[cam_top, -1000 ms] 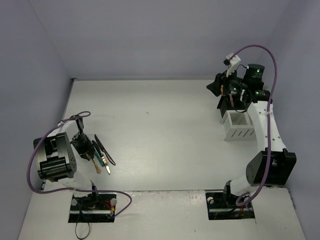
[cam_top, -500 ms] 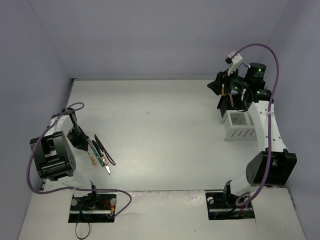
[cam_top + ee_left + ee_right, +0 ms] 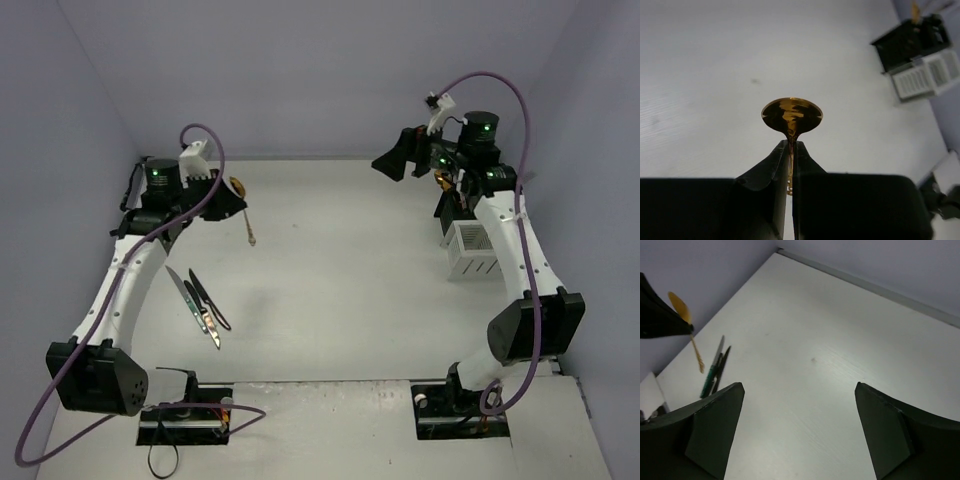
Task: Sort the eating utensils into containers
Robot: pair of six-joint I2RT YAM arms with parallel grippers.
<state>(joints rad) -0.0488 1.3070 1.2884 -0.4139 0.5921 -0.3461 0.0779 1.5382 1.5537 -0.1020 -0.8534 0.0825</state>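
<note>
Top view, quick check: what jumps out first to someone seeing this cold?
The gold spoon pinched at its neck in the left claw, aloft at far left. Opposite, the right claw gapes wide near the joined bins at far right; knives lie flat at near left.

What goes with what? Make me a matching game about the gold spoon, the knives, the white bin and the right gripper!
Things:
1. gold spoon
2. knives
3. white bin
4. right gripper

States:
A. open, holding nothing
B. lying on the table
C. pinched in the left gripper
D. right beside the black bin

Pairs: 1-C, 2-B, 3-D, 4-A
</note>
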